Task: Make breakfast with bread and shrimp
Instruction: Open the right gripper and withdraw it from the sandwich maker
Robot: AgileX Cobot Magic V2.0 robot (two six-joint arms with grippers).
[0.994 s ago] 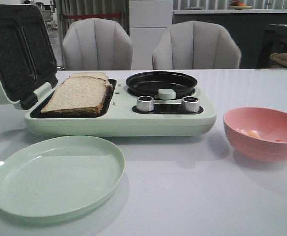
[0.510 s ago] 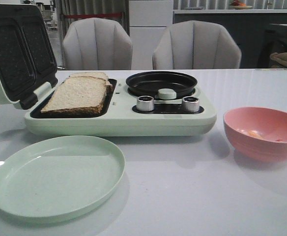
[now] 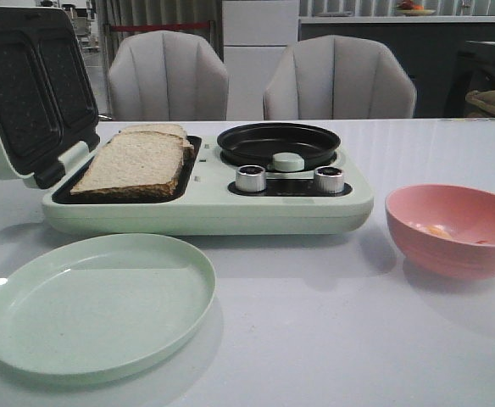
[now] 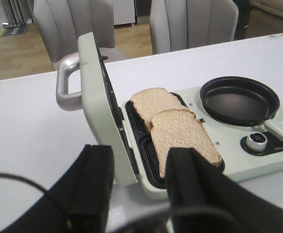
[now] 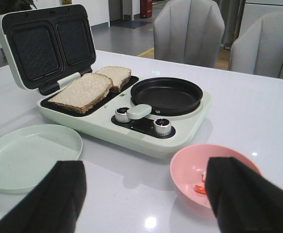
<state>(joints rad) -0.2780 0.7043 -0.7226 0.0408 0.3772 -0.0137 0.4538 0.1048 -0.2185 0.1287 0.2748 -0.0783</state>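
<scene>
Two bread slices [image 3: 133, 161] lie on the open sandwich maker's dark plates; they also show in the left wrist view [image 4: 182, 136] and the right wrist view [image 5: 83, 89]. A few small shrimp pieces [image 3: 438, 230] lie in the pink bowl [image 3: 451, 250]; one shows in the right wrist view [image 5: 199, 189], partly behind a finger. My left gripper [image 4: 139, 187] is open and empty, above the table beside the sandwich maker's lid. My right gripper [image 5: 141, 196] is open wide and empty, above the table before the bowl. Neither arm shows in the front view.
The pale green sandwich maker [image 3: 205, 208] stands mid-table with its lid [image 3: 27, 89] raised at the left, a black frying pan [image 3: 277, 144] and two knobs [image 3: 249, 178] on its right half. A pale green plate [image 3: 95, 301] lies in front. Two grey chairs [image 3: 167, 76] stand behind the table.
</scene>
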